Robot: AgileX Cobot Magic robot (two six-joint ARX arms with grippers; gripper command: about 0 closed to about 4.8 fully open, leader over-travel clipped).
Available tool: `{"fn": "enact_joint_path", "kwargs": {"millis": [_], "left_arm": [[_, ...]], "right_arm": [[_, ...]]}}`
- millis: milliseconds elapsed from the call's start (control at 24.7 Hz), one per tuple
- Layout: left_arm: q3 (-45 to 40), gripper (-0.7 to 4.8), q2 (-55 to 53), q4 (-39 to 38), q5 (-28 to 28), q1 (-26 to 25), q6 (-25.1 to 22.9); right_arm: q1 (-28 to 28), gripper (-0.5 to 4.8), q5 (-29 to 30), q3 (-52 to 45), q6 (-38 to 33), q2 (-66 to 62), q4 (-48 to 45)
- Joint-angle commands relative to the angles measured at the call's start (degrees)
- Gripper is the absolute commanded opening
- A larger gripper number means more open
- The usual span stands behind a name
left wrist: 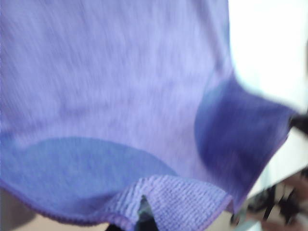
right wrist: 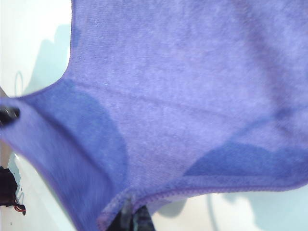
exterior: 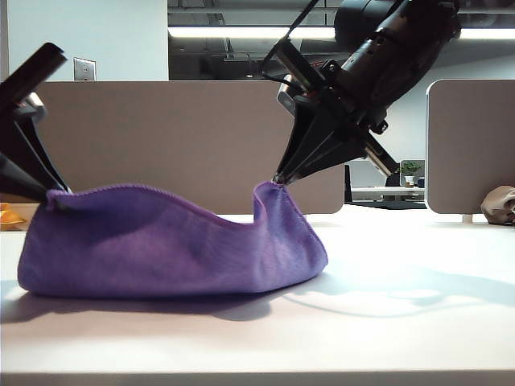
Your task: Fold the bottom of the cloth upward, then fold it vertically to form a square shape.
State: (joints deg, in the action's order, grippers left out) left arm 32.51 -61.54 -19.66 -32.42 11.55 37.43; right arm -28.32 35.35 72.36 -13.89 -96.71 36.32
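Exterior view alone shows cloth (exterior: 169,241) sagging between left fingers (exterior: 55,199) and right fingers (exterior: 278,181).

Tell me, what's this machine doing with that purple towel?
The two-armed robot is folding a fuzzy purple-lavender microfiber cloth on the white table. The left gripper pinches one corner at the left of the exterior view, and the right gripper pinches the other corner near the middle. Both are shut on the hem, holding that edge up off the table while the rest sags and rests below.
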Motion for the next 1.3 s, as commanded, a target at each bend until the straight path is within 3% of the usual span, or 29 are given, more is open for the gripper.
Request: {"fn": "enact_joint_path", "kwargs": {"millis": [41, 243, 405, 527, 730, 851, 1094, 1135, 1175, 1256, 1297], "left_arm": [[0.3, -0.06, 0.2, 5.2, -2.7, -4.9, 3.2], [0.3, -0.06, 0.0, 13.5, -2.6, -11.1, 8.7], [0.3, -0.06, -0.8, 14.8, 0.8, -13.4, 10.0], [0.3, -0.06, -1.5, 17.8, 2.0, -15.0, 11.3], [2.6, -0.06, -8.3, 21.6, 0.9, -15.2, 12.2], [6.9, -0.06, -13.6, 23.5, -1.4, -15.1, 12.1], [11.6, -0.05, -17.6, 23.8, -0.1, -15.1, 11.8], [11.7, 0.09, -18.7, 24.1, -0.1, -15.1, 11.9], [11.7, 0.58, -19.3, 24.0, 0.1, -15.1, 11.9], [11.7, 1.58, -20.5, 24.1, 0.1, -15.1, 11.9], [11.7, 1.58, -20.6, 24.1, 0.2, -15.1, 11.8]], "right_arm": [[-0.3, -0.01, 0.6, 0.1, -3.4, 0.3, -6.0], [0.4, -0.01, 0.3, 0.1, -13.9, -0.7, -18.6], [0.4, -0.01, -6.2, 0.1, -14.9, -1.3, -20.6], [0.9, -0.01, -7.4, 0.1, -16.3, -1.6, -22.6], [1.4, -0.01, -6.9, 0.1, -21.1, -3.3, -25.3], [1.7, -0.01, -6.5, 0.5, -21.1, -4.5, -26.2], [2.3, -0.01, -5.1, 4.1, -21.7, -8.2, -25.9], [2.4, 0.0, -4.7, 5.0, -21.7, -9.0, -25.9], [2.4, 0.07, -4.8, 5.4, -21.8, -9.2, -25.9], [2.4, 0.94, -4.9, 5.5, -22.1, -9.5, -26.3], [2.4, 1.14, -5.1, 5.5, -22.1, -9.5, -26.2]]}}
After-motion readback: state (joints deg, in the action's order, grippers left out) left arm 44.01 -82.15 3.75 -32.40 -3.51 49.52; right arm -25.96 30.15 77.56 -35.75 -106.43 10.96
